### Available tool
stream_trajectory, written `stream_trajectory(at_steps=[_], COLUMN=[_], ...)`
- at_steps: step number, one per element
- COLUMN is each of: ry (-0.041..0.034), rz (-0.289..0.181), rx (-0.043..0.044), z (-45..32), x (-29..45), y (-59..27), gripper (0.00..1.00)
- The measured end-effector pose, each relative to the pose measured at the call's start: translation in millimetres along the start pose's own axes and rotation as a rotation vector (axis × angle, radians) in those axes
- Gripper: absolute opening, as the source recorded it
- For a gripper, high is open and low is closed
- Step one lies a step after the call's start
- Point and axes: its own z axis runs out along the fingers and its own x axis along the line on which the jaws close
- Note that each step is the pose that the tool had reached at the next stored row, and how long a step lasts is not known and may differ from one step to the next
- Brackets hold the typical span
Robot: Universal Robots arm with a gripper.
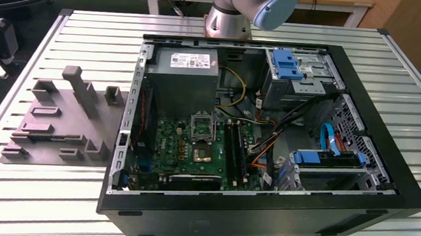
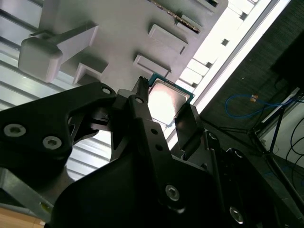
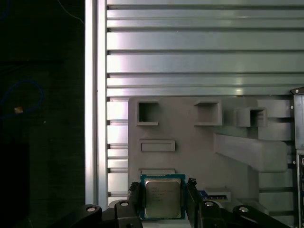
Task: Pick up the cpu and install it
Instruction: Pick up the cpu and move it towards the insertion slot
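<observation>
First wrist view: gripper [image 3: 164, 192] clamped on one cpu [image 3: 163, 199], two fingers [image 3: 134, 194] on opposite edges. Silvery lid facing camera, faint print, not legible. Held over one grey holder tray [image 3: 190, 142] on slatted bench [image 3: 190, 61]. Exterior view: one open PC case [image 1: 262, 222], one white label on power supply [image 1: 188, 61], unreadable; one socket [image 1: 202, 126].

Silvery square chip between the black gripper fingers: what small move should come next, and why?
Probably carry it toward the open black computer case: the small silvery square cpu seems clamped in the gripper over the grey moulded tray, away from the metal-framed socket.
</observation>
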Motion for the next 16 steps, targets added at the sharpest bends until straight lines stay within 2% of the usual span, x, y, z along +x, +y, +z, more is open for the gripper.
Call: stream_trajectory(at_steps=[16], ry=[-0.0001], rz=[0.000], rx=[-0.0001], z=[-5.9], x=[-0.1], y=[0.3], gripper=[0.47])
